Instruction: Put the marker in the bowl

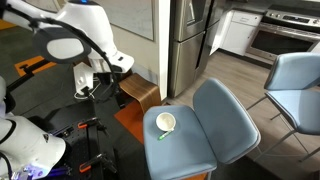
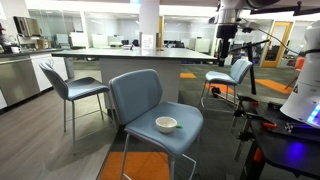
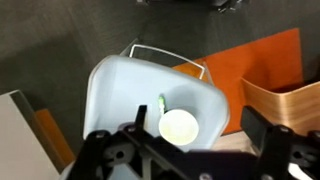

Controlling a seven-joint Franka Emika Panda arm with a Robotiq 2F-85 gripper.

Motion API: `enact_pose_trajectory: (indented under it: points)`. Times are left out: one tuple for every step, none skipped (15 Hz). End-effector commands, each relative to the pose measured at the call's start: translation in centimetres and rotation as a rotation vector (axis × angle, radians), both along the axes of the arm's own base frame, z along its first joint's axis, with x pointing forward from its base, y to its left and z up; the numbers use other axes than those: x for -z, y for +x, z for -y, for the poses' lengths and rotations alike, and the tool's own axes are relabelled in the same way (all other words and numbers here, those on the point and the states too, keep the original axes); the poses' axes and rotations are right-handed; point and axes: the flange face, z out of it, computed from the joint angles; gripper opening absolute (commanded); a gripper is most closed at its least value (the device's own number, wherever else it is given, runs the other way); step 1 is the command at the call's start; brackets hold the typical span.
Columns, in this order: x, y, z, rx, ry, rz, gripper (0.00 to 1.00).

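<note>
The small white bowl (image 1: 166,122) sits on the blue-grey chair seat (image 1: 195,150); it also shows in the exterior view from the side (image 2: 167,124) and in the wrist view (image 3: 179,126). The green marker (image 1: 163,137) lies on the seat just beside the bowl, outside it. In the wrist view, most of it (image 3: 161,101) shows, at the bowl's rim. I can just make it out in the side exterior view. My gripper (image 3: 195,116) is open and empty, high above the chair, looking down on the bowl. It hangs well away from the chair in both exterior views (image 1: 88,88) (image 2: 226,48).
A wooden stool (image 1: 140,90) stands between the arm and the chair. A steel fridge (image 1: 190,40) and a second blue chair (image 1: 300,85) stand behind. More chairs (image 2: 75,88) (image 2: 228,75) stand around. The robot base (image 1: 25,150) is close by.
</note>
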Motion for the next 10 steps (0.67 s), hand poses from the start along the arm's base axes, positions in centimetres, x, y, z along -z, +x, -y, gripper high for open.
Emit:
enact_pose_trajectory:
  points:
    - [6.2,2.6,0.2,-0.084,0.050,-0.026,1.00]
    - [8.1,3.2,0.2,-0.103,0.062,-0.040,1.00]
    - [10.2,3.6,0.2,-0.118,0.070,-0.053,1.00]
    - [12.0,4.1,0.3,-0.124,0.081,-0.066,1.00]
    - [13.9,4.6,0.2,-0.125,0.092,-0.074,1.00]
    - [15.5,5.1,0.2,-0.125,0.095,-0.082,1.00]
    - [17.2,5.6,0.3,-0.127,0.104,-0.090,1.00]
    - [18.8,6.3,0.3,-0.125,0.111,-0.095,1.00]
    - [20.4,7.0,0.5,-0.128,0.115,-0.101,1.00]
    - [21.9,7.7,0.7,-0.129,0.117,-0.110,1.00]
